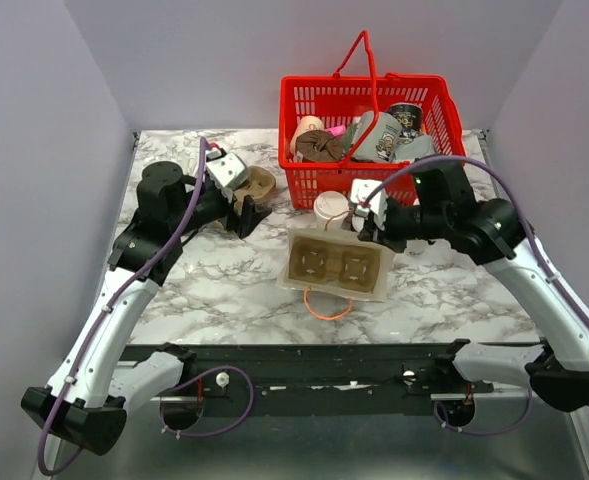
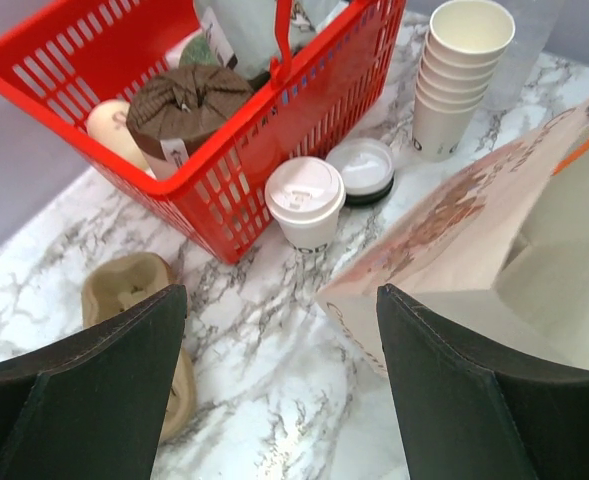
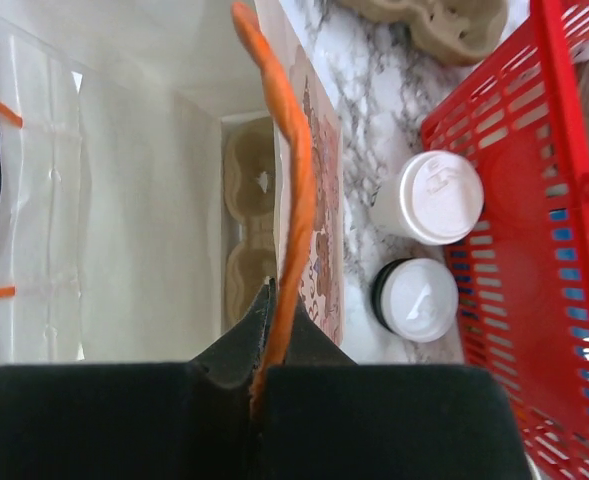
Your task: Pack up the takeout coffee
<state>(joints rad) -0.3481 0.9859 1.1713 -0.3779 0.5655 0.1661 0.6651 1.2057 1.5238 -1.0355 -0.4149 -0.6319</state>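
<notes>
The takeout coffee (image 1: 329, 207) (image 2: 306, 195) (image 3: 434, 197), a small white paper cup with a white lid, stands upright on the marble just in front of the red basket (image 1: 314, 185). An open paper bag (image 1: 339, 290) (image 2: 474, 230) (image 3: 144, 200) stands in front of it, with a cardboard cup carrier (image 3: 252, 220) inside. My right gripper (image 1: 367, 228) (image 3: 271, 300) is shut on the bag's orange handle (image 3: 286, 180). Left of the cup, my left gripper (image 1: 244, 213) (image 2: 282, 400) hangs open over bare marble with nothing between its fingers.
The red basket (image 2: 234, 215) (image 3: 544, 250) holds bags and wrapped items. A short stack of lids (image 2: 364, 168) (image 3: 421, 298) sits beside the coffee, and a stack of lidless cups (image 2: 459, 80) stands beyond. A loose cardboard carrier (image 1: 259, 185) (image 2: 124, 295) lies under the left gripper.
</notes>
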